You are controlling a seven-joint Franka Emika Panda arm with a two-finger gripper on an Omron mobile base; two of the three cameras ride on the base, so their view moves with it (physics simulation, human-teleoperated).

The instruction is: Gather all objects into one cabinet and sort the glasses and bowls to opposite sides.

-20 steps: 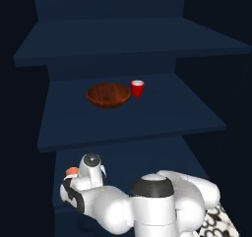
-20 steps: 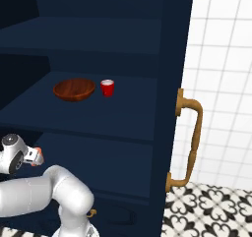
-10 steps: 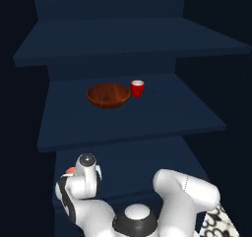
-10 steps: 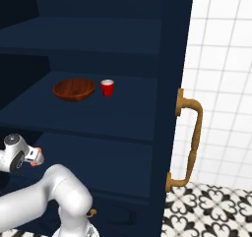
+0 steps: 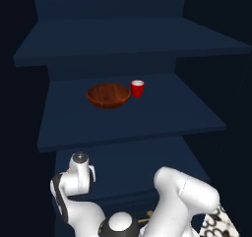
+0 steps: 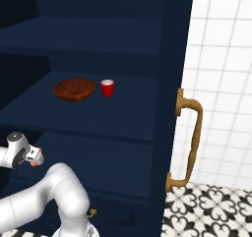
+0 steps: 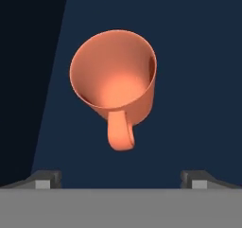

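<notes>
The salmon-orange cup [image 7: 113,80] stands on a lower shelf [image 7: 198,80] of the navy cabinet [image 6: 167,59], straight ahead of the gripper [image 7: 120,177], mouth and handle toward it, not yet between the wide-apart fingertips [image 7: 45,177], which hold nothing.

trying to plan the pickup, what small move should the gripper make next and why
Probably ease the open gripper forward, toward the salmon-orange cup with a loop handle. In the hand view the cup sits ahead of both fingertips on a dark navy shelf, not yet between them. The wide reddish-brown wooden bowl and small red cup already share a higher shelf.
</notes>
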